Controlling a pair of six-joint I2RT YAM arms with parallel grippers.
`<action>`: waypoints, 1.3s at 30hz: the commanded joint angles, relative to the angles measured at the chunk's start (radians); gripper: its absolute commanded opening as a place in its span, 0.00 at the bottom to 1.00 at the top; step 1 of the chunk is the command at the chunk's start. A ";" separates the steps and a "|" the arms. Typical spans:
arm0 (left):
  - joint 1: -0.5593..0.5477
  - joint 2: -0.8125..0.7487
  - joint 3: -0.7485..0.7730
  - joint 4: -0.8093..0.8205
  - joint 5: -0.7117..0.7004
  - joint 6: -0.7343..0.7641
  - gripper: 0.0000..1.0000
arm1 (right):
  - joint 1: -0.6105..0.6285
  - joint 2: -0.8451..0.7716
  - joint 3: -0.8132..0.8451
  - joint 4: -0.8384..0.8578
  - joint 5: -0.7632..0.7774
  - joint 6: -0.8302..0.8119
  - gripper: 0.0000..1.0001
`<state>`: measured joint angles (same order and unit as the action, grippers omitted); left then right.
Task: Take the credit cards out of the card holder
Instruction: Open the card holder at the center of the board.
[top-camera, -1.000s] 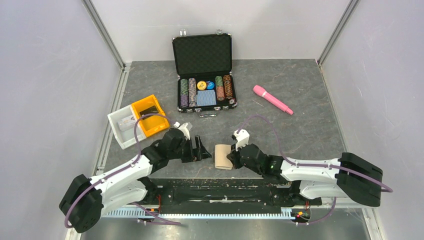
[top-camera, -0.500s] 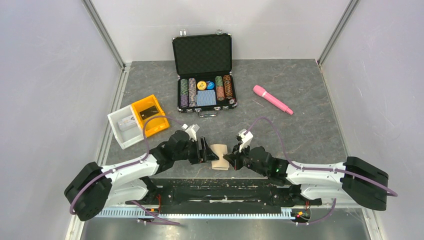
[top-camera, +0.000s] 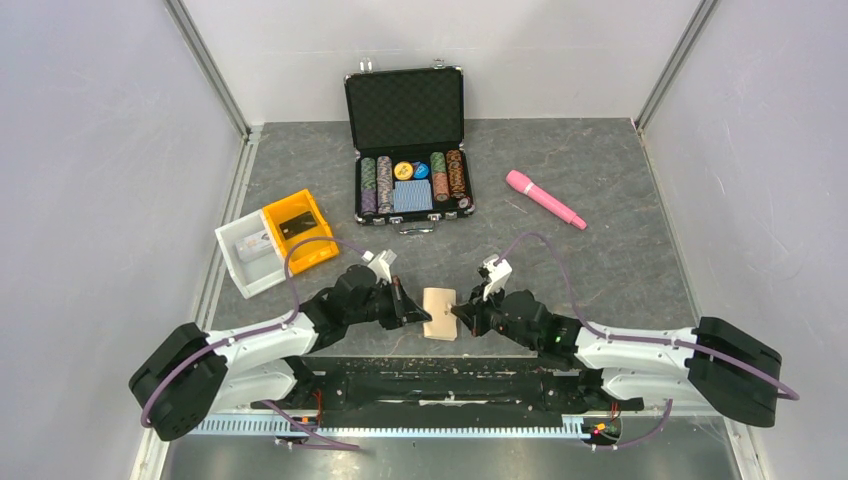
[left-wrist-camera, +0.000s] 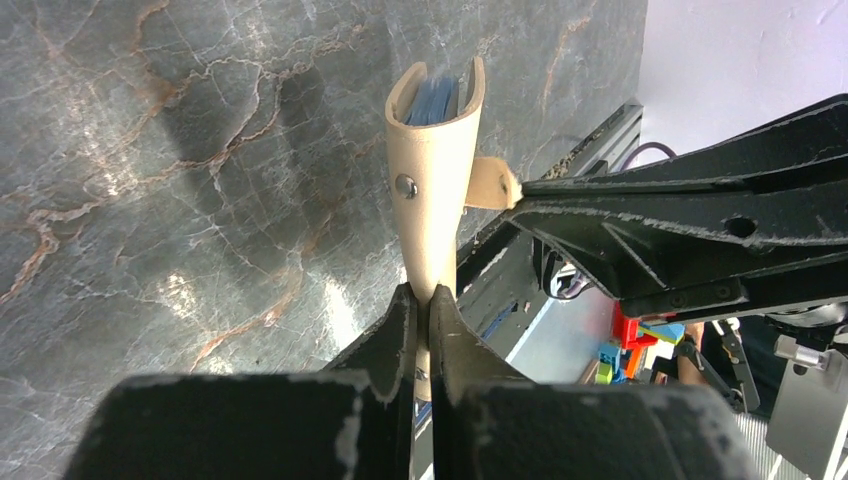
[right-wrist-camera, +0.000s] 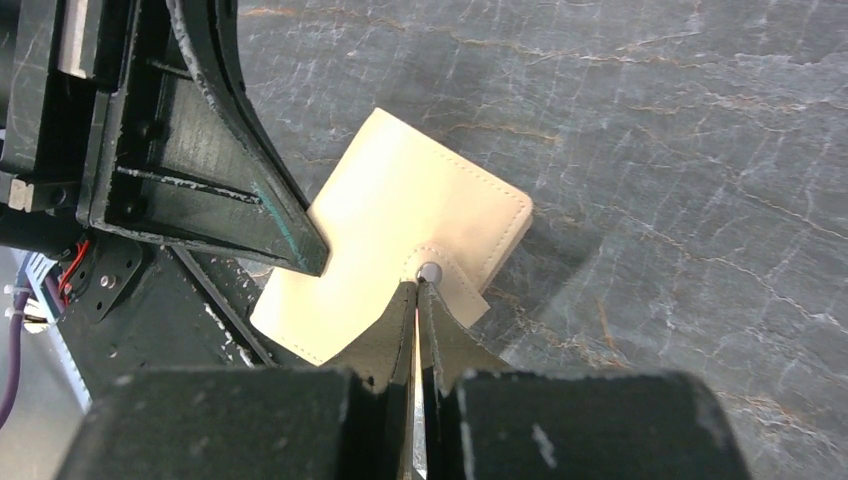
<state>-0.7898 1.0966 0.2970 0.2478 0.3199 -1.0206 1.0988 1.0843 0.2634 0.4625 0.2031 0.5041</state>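
Two grips now: left gripper (top-camera: 420, 312) has just clamped onto the card holder (top-camera: 440, 318), right gripper (top-camera: 458, 314) still pinches its tab (right-wrist-camera: 458, 288).

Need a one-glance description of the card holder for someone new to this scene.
On the grey stone-patterned table, look near the front edge, at the middle. The card holder is the small tan wallet pinched by the left gripper and the right gripper. Unlike the black chip case farther back, it is pale, slim and has a snap tab.

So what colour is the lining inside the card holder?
Blue, inside the tan card holder; clearest in the left wrist view.
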 joint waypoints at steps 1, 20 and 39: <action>-0.005 -0.020 -0.013 -0.005 -0.016 -0.013 0.02 | -0.027 -0.054 -0.001 -0.004 0.044 0.012 0.00; -0.005 -0.066 0.030 -0.063 -0.021 0.032 0.02 | -0.135 -0.156 0.028 -0.237 -0.034 -0.003 0.55; -0.006 -0.076 0.083 -0.105 0.031 0.100 0.02 | -0.267 0.019 0.042 -0.140 -0.496 -0.170 0.58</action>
<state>-0.7898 1.0393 0.3397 0.1135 0.3138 -0.9703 0.8352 1.0523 0.2729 0.2417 -0.1848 0.3466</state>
